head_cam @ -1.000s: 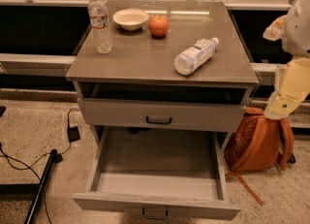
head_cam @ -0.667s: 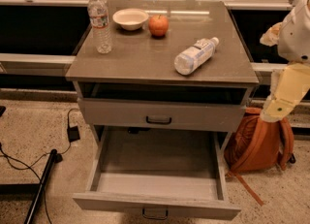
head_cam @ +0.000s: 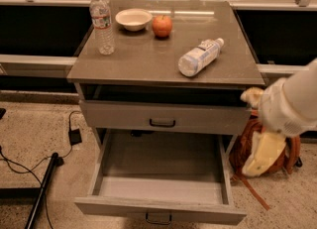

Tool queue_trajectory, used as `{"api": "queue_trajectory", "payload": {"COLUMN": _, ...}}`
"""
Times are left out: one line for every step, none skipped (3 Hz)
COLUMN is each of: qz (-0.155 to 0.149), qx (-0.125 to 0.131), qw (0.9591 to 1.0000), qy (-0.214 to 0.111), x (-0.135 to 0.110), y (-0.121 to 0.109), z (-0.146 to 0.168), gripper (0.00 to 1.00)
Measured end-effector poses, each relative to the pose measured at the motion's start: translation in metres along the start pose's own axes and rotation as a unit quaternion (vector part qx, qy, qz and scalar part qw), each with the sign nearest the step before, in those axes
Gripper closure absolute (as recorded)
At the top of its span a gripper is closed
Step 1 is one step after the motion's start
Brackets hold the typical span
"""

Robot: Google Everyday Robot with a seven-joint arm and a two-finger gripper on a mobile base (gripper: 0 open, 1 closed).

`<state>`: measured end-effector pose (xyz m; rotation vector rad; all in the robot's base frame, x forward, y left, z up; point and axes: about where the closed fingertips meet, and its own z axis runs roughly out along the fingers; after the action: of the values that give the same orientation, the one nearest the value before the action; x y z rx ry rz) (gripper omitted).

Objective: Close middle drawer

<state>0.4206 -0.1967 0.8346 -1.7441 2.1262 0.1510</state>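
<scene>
The middle drawer [head_cam: 124,207] is pulled far out at the bottom of the grey-beige cabinet. Its long shallow tray is empty, and a small dark bar handle [head_cam: 158,218] sits on its low front panel at the frame's lower edge. My gripper [head_cam: 261,154], a cream-coloured piece under the white arm [head_cam: 292,104], hangs at the right of the cabinet. It is beside the drawer's right side wall, apart from it, and above the floor.
The upper drawer [head_cam: 198,119], with the taller front, sits slightly out. On the cabinet top are an upright water bottle [head_cam: 102,22], a bowl [head_cam: 133,19], an orange fruit [head_cam: 162,26] and a lying bottle [head_cam: 198,57]. A brown bag [head_cam: 242,151] stands right of the cabinet, cables [head_cam: 74,136] and a black pole [head_cam: 42,188] to the left.
My arm has come down and to the left, from beside the cabinet top to beside the drawers. The drawers and the objects on top have not moved.
</scene>
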Motion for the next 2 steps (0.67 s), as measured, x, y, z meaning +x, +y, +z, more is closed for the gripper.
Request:
{"api": "queue_trajectory", "payload": {"qz": -0.024, "qx": -0.026, "qw": 0.9985, "qy": -0.042, "x": 0.0229, "y": 0.0164, "z": 0.0539, "gripper": 0.0}}
{"api": "queue_trajectory", "payload": {"qz": -0.055, "qx": -0.026, "qw": 0.9971, "qy": -0.046, "x": 0.0235, "y": 0.0169, "z": 0.0562, "gripper": 0.0}}
